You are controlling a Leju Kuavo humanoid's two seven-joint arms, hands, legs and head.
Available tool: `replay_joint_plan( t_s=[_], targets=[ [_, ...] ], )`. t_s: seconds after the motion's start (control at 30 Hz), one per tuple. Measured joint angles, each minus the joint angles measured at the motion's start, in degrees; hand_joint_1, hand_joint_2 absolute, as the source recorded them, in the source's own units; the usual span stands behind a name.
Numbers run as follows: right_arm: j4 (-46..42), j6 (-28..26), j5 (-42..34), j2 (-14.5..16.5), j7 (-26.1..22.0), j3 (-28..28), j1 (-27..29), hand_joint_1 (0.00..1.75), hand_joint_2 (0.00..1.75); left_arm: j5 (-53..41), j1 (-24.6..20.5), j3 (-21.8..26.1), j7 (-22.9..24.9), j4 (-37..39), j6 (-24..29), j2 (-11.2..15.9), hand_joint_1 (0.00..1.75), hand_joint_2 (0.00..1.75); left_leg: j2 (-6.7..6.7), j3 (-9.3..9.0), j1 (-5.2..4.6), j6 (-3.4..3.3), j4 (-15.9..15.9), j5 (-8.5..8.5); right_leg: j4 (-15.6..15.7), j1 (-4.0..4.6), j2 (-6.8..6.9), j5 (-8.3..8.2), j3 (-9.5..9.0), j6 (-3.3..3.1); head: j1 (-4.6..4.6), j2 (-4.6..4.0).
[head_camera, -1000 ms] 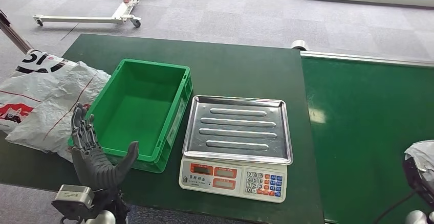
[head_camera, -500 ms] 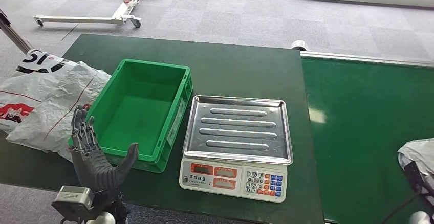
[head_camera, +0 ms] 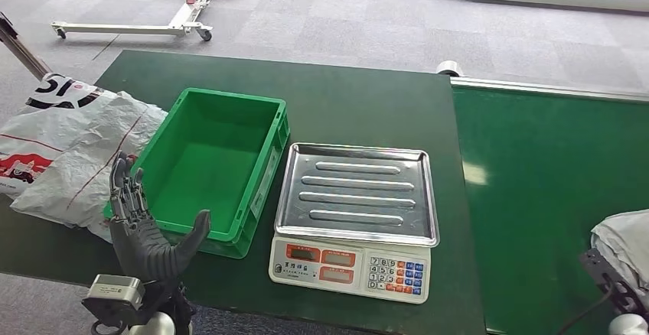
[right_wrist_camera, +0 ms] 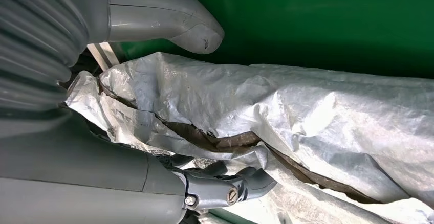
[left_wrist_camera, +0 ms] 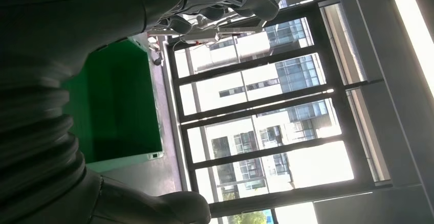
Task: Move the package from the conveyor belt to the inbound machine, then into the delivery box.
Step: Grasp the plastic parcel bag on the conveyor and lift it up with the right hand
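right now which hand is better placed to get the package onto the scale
Right: the right hand already grips the grey package on the conveyor belt. The left hand hovers open by the green box.

Grey carpet-tiled floor (head_camera: 367,21) across the frame's top; white wheeled frame (head_camera: 164,6) at upper left; tall dark-framed windows (left_wrist_camera: 266,111) showing bright daylight and buildings outside.

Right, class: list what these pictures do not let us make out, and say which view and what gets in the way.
- The package: cut off by the head view's right edge; its full shape is unknown.
- The right hand: whether its fingers truly grip the package is unclear; the wrap hides them.
- The scale: display digits and key labels too small.
- The white bag: its print is cut off at the left edge.
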State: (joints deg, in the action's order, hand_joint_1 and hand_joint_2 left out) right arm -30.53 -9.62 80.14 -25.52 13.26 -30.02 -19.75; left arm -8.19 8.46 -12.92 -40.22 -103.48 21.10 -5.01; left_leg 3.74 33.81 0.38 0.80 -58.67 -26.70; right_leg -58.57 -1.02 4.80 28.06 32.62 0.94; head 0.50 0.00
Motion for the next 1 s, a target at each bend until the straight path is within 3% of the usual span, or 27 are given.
replay_joint_plan(
  t_s=[0.13,0.8,1.0],
  targets=[
    [-0.56,-0.13,0.71,0.76,1.47,-0.51,0.19,1.75,1.75,-0.48,0.04,0.09,0.0,-0.03,-0.41,-0.46,0.0,1.75,-0.01,-0.01,0.0,-0.02,-0.04,-0.01,0.01,0.0,0.04,0.0,-0.05,0.01,0.01,0.0],
    [-7.42,-0.29,3.13,3.77,2.42,-3.11,2.64,1.75,1.75,-1.72,0.76,2.7,0.0,-0.61,-2.55,-2.62,0.0,1.75,0.0,-0.01,0.01,-0.01,-0.05,-0.01,0.01,0.04,0.03,0.0,-0.05,0.0,0.0,0.0],
    [-11.73,-7.98,8.46,5.8,1.46,-2.78,3.26,1.75,1.75,-1.92,1.41,3.13,-0.01,-1.38,-2.4,-2.78,0.0,1.75,0.03,0.11,0.0,-0.01,-0.01,0.0,-0.01,0.02,-0.01,-0.01,-0.03,0.0,0.01,0.0]
  ],
)
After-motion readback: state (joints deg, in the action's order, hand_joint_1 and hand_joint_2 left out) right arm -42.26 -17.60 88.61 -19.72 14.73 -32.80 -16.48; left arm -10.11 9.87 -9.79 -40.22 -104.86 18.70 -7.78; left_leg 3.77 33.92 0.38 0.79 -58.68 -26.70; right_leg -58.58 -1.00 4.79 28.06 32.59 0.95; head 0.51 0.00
